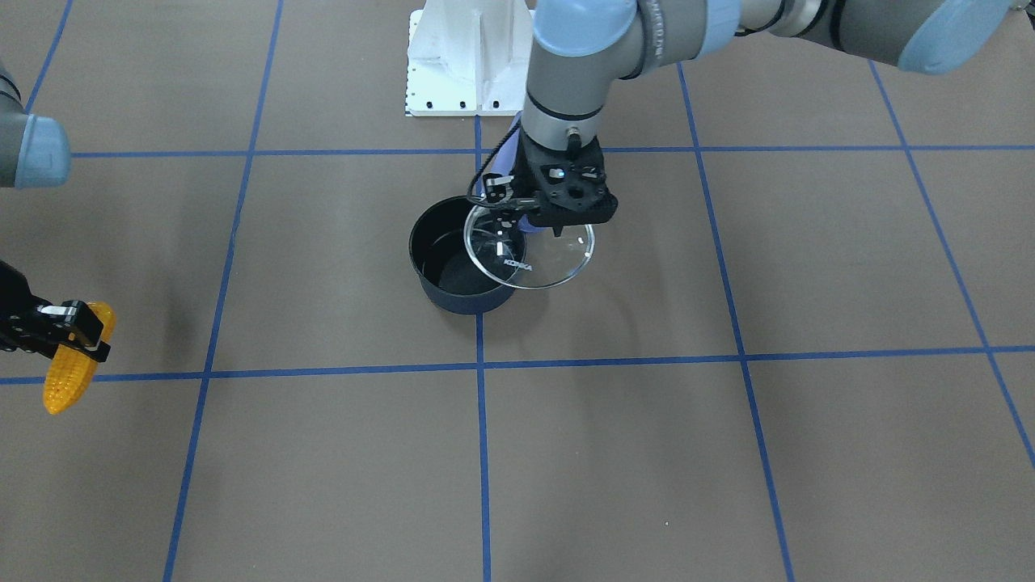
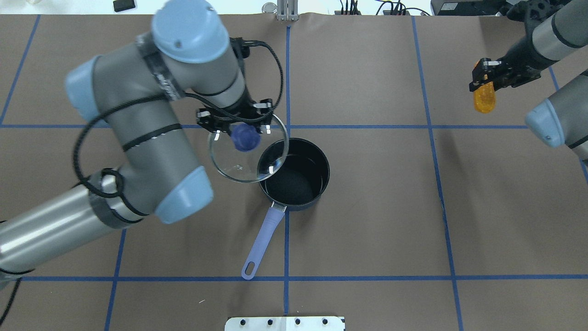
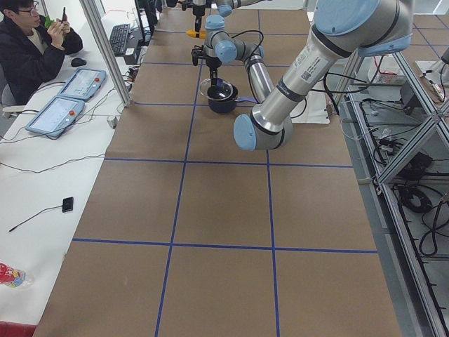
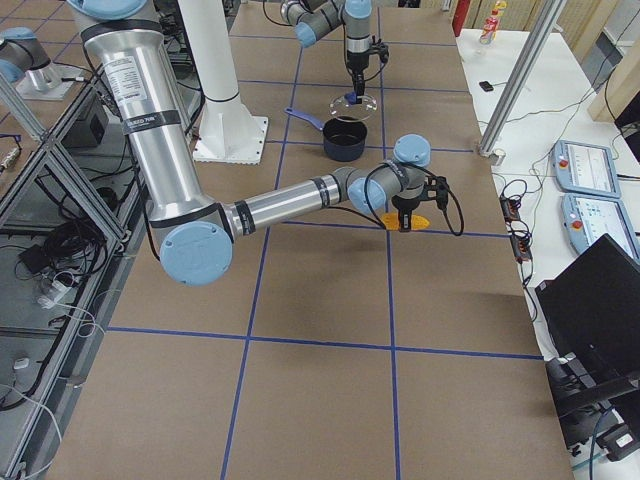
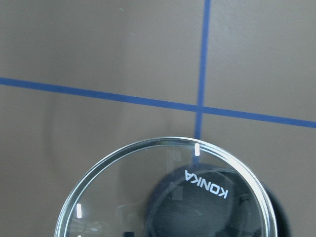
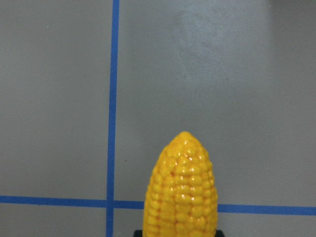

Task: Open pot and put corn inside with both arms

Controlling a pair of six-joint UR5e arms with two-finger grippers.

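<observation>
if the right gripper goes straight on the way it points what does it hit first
Probably the table: the right gripper points down at it, and the corn it holds juts ahead, so the corn's tip would touch first, near a blue tape crossing.

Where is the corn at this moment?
In the overhead view the corn is at the upper right, held in the right gripper, far to the right of the open pot.

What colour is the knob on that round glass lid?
Dark blue knob on the round glass lid; clearest in the overhead view.
</observation>
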